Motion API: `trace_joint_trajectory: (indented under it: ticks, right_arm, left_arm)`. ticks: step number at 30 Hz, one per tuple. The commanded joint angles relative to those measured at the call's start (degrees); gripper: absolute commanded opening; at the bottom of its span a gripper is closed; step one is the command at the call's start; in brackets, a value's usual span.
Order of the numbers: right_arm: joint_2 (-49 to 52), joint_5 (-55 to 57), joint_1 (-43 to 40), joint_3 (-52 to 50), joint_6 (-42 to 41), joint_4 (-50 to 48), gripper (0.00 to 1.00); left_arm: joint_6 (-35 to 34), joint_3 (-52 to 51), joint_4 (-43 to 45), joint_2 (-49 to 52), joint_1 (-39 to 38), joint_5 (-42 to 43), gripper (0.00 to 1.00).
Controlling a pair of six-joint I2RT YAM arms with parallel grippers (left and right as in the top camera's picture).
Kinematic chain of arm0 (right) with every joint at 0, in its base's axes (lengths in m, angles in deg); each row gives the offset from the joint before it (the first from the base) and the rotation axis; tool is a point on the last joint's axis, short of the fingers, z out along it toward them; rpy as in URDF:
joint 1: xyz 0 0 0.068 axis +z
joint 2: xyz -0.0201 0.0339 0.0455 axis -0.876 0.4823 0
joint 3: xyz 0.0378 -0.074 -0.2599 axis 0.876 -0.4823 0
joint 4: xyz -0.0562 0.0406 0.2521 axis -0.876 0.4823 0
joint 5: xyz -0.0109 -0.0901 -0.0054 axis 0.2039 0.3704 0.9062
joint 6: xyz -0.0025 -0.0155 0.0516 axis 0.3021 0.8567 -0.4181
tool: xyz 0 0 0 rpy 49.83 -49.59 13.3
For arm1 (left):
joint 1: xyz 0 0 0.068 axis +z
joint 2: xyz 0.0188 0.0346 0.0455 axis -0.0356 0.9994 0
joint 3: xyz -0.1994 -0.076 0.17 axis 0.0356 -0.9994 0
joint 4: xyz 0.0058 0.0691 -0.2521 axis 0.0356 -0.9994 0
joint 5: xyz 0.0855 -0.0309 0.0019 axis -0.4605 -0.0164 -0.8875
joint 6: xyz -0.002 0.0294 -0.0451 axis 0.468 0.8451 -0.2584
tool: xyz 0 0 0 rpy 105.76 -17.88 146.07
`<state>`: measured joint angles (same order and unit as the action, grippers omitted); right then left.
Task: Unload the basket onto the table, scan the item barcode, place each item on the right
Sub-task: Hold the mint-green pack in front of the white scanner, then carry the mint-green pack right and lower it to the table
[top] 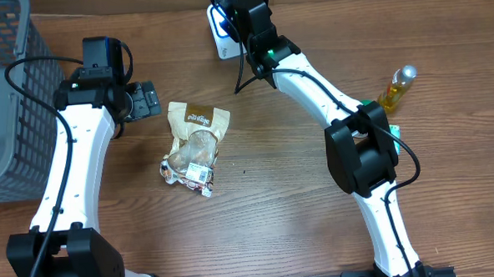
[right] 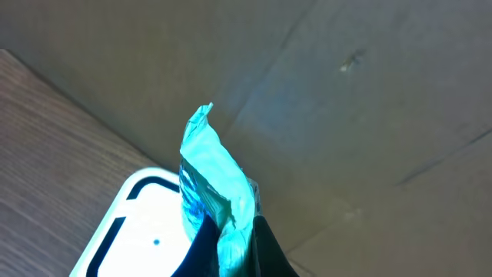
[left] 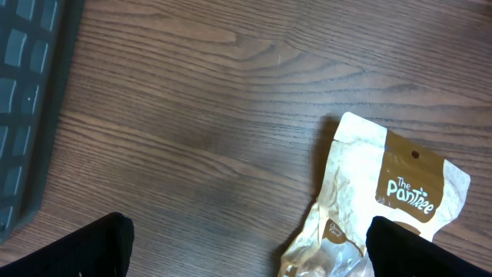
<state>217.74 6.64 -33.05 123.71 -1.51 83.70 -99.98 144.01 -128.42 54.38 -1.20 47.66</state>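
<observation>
My right gripper [right: 231,238] is shut on a crinkled teal packet [right: 214,173], which stands up between the dark fingers. It holds the packet right over the white barcode scanner [right: 134,231] at the table's back edge. In the overhead view the right gripper [top: 225,22] hides most of the packet above the scanner [top: 224,44]. A beige and brown snack bag [top: 195,141] lies flat mid-table. My left gripper [top: 145,99] hovers open just left of the bag's top; in the left wrist view the left gripper [left: 246,250] has nothing between its fingers, and the bag [left: 384,192] lies under the right finger.
A grey mesh basket [top: 11,99] fills the left side, and its edge [left: 27,100] shows in the left wrist view. A small yellow oil bottle [top: 398,88] lies at the right. A cardboard wall [right: 346,92] stands behind the scanner.
</observation>
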Motion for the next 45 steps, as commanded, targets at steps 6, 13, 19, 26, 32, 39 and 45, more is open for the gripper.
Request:
trace_joint_trajectory:
  ticks: [6, 13, 19, 26, 32, 39, 45]
  right_arm:
    - [-0.4, -2.9, 0.3, -0.7, -0.8, 2.6, 0.04]
    - [-0.4, -3.9, 0.7, -0.8, -0.8, 5.9, 0.04]
    - [-0.4, -6.1, 1.1, -0.8, -0.8, 10.2, 0.04]
    - [-0.4, -8.0, 1.1, -0.8, -0.8, 14.6, 0.04]
    - [-0.4, -8.0, 1.1, -0.8, -0.8, 14.5, 0.04]
    - [-1.1, -7.2, 1.2, -0.7, -0.7, 10.6, 0.04]
    - [-9.3, -6.4, 1.2, -0.7, -0.8, 13.6, 0.04]
  left_arm:
    - [-0.8, 0.0, 0.2, 0.6, -0.1, -0.5, 1.0]
    - [-0.8, 0.0, 0.2, 0.6, -0.1, -0.5, 1.0]
    - [-0.8, 0.0, 0.2, 0.6, -0.1, -0.5, 1.0]
    - [-0.8, 0.0, 0.2, 0.6, -0.1, -0.5, 1.0]
    - [-0.8, 0.0, 0.2, 0.6, -0.1, -0.5, 1.0]
    - [-0.8, 0.0, 0.2, 0.6, -0.1, -0.5, 1.0]
    - [-0.8, 0.0, 0.2, 0.6, -0.1, -0.5, 1.0]
